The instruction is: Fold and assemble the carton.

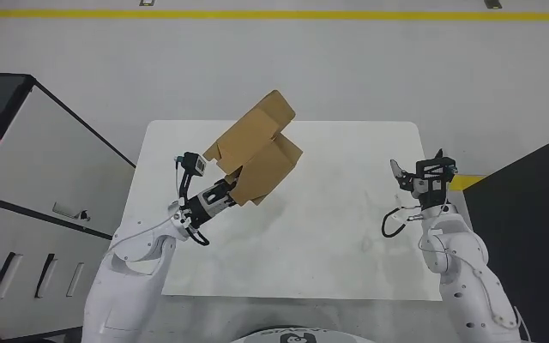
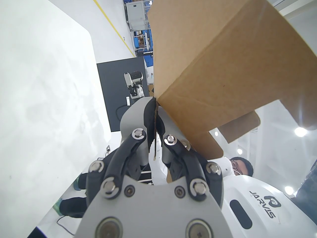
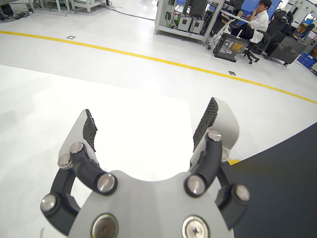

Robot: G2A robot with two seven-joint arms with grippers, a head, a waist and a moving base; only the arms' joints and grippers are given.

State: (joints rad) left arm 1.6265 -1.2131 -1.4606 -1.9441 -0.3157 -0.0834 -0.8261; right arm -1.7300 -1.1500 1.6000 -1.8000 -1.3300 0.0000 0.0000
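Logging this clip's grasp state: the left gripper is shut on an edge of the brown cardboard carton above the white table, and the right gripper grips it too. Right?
Not quite. The right gripper is open and empty, away from the brown cardboard carton, as the right wrist view shows. The left gripper is indeed shut on an edge of it above the white table.

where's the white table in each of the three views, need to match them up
top view: the table takes the middle, with the carton held over it.
left wrist view: the table is the white slab on the side of the left gripper away from the carton.
right wrist view: the table lies under the open right gripper, its rounded corner just beyond.
shared landmark: the yellow floor line past the table.
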